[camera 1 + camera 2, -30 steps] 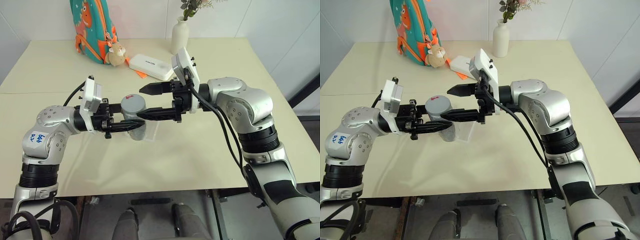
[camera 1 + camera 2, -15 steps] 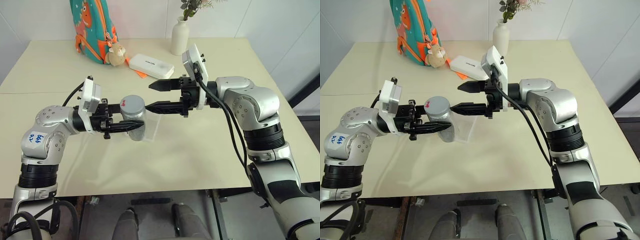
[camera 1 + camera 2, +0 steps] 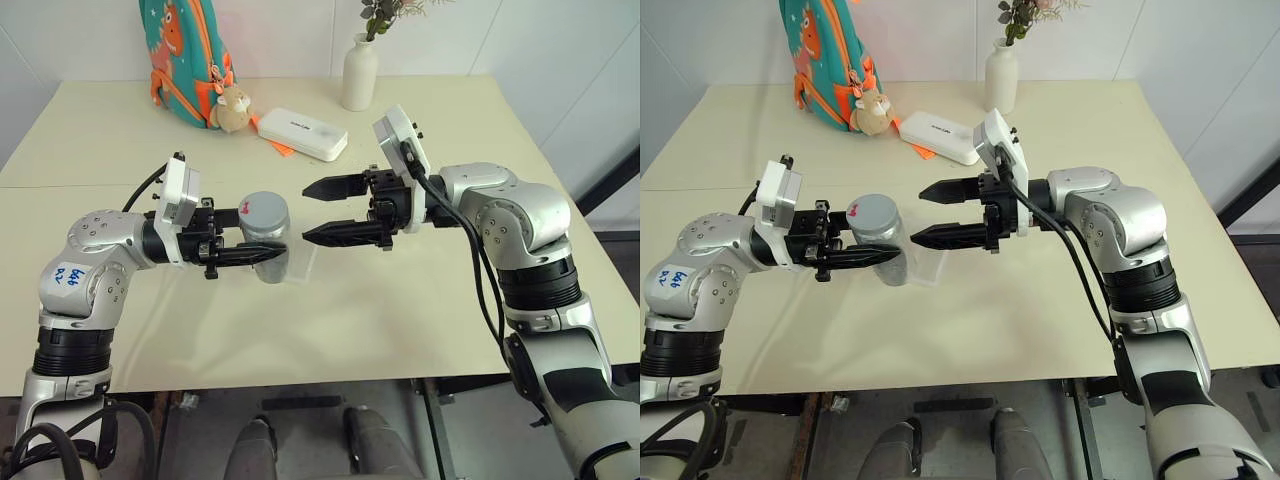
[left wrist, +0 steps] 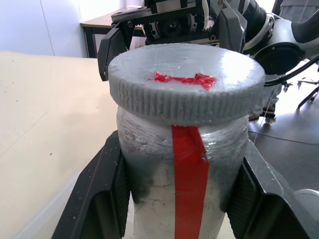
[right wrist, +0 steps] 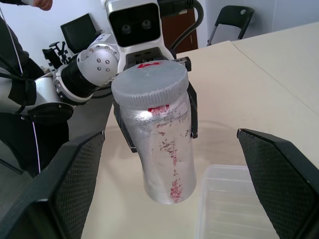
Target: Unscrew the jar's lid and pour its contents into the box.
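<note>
The left end effector (image 3: 262, 254) is clenched on the jar (image 3: 268, 240), its two black fingers pressed against opposite sides of the silvery body just below the lid (image 3: 264, 209), and it carries the jar above the counter (image 3: 120, 140), tilted a little. The grey ribbed lid, with its red mark on top, sits fully on the jar. The right end effector (image 3: 318, 211) is released, jaws spread wide, pointing left at the jar from just beside it and touching nothing. Under and slightly right of the jar lies the clear box (image 5: 234, 204), empty as far as can be seen. The contents are hidden inside the jar. At the counter's far side, well apart, stand a white vase (image 3: 360, 72), a white oblong case (image 3: 303, 134) and a colourful backpack (image 3: 186, 58) with a plush toy (image 3: 232, 109). The risk from here, as I judge it, is that the open jaws close off-centre on the lid, so the twist turns the whole jar in the left end effector's hold, or knocks it askew; then bits could spill past the box once the lid comes off.
</note>
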### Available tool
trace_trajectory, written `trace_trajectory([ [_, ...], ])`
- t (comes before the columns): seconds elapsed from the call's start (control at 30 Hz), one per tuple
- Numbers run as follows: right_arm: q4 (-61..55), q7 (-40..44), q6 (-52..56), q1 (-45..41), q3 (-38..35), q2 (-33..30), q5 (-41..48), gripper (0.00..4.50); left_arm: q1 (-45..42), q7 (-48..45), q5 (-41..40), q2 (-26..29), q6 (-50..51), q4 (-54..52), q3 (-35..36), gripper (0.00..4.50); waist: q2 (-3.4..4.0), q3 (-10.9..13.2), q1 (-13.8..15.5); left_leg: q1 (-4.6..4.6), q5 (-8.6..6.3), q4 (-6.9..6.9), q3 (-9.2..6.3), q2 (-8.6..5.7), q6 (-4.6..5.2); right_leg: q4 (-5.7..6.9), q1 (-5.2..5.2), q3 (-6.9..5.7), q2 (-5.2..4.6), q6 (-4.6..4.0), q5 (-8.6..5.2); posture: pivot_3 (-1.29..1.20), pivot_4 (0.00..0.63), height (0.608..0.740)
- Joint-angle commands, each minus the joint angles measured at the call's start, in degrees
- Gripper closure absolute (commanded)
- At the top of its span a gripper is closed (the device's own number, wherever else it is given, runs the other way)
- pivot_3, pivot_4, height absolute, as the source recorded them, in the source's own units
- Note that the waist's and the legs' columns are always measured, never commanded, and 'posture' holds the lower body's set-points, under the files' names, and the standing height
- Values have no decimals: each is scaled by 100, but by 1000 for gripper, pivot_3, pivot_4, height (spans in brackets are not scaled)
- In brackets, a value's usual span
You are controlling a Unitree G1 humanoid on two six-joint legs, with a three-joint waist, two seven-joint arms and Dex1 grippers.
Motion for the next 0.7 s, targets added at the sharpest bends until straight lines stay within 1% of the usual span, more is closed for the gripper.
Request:
trace_trajectory([
  [0.03, -200, -170, -24, -153, -250, 158, 154, 26, 47, -16, -52, 51, -72, -227, 65, 2442, 0, 0, -2, 0, 0, 0, 0, 0, 0, 0, 0, 0, 0, 0, 0, 0, 150, 740],
  [0.17, -235, -415, -38, -246, -224, 471, 116, 26, 25, -7, -54, 33, -71, -215, 51, 2442, 0, 0, -1, -1, 0, -1, 0, 0, 0, 0, 0, 0, 0, 0, 0, 0, 150, 740],
  [0.43, -378, -618, 43, -305, -52, 988, 135, 26, -49, -9, -40, -15, -96, -158, -8, 2442, 0, 0, 1, -1, 0, -1, 0, 0, 0, 0, 0, 0, 0, 0, 0, 0, 150, 740],
  [0.7, -309, -885, 12, -303, 101, 1231, -91, 26, -74, 6, -33, -49, -109, -132, -12, 2442, 0, 0, 4, -1, 0, 0, 0, 0, 0, 1, 0, 0, 0, 0, 0, 0, 150, 740],
])
